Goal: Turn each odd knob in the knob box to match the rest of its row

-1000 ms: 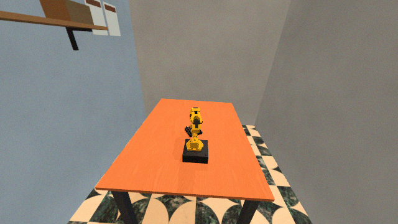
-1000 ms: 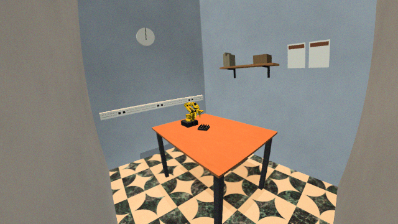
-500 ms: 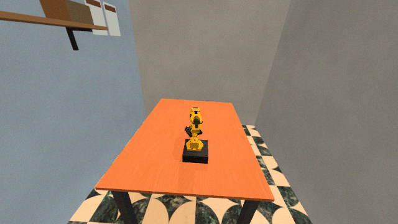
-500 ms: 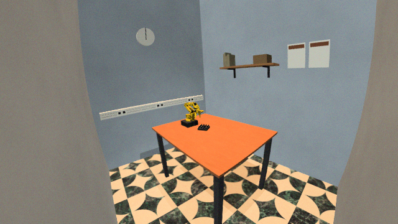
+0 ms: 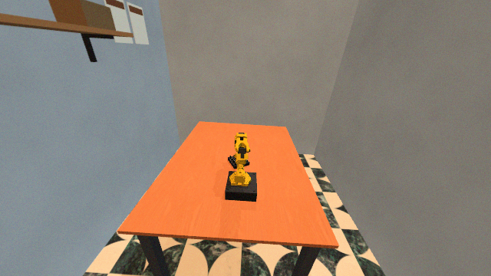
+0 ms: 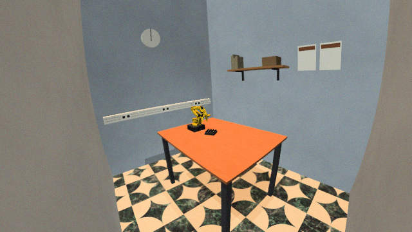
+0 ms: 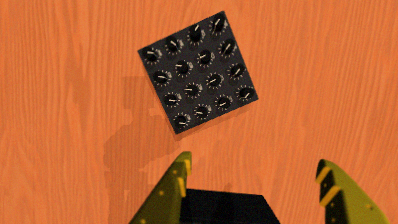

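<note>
The knob box (image 7: pixel 198 71) (image 6: pixel 210 133) (image 5: pixel 232 160) is a black square plate with several small knobs in four rows, each knob bearing a white pointer line. It lies flat on the orange table (image 7: pixel 60 100) (image 5: pixel 192 199) (image 6: pixel 232 151), turned at an angle in the wrist view. The knob marks are too small to read. My gripper (image 7: pixel 252 187) hangs well above the table, open and empty, its two yellow jaws at the bottom of the wrist view. The box lies ahead of the jaws and a little to the left. The yellow arm (image 5: pixel 240 161) (image 6: pixel 197 116) stands on its black base (image 5: pixel 241 190).
The black base (image 7: pixel 222 207) shows between the jaws in the wrist view. The table stands in a room corner near blue and grey walls. A wall shelf (image 6: pixel 257 67) with boxes hangs far off.
</note>
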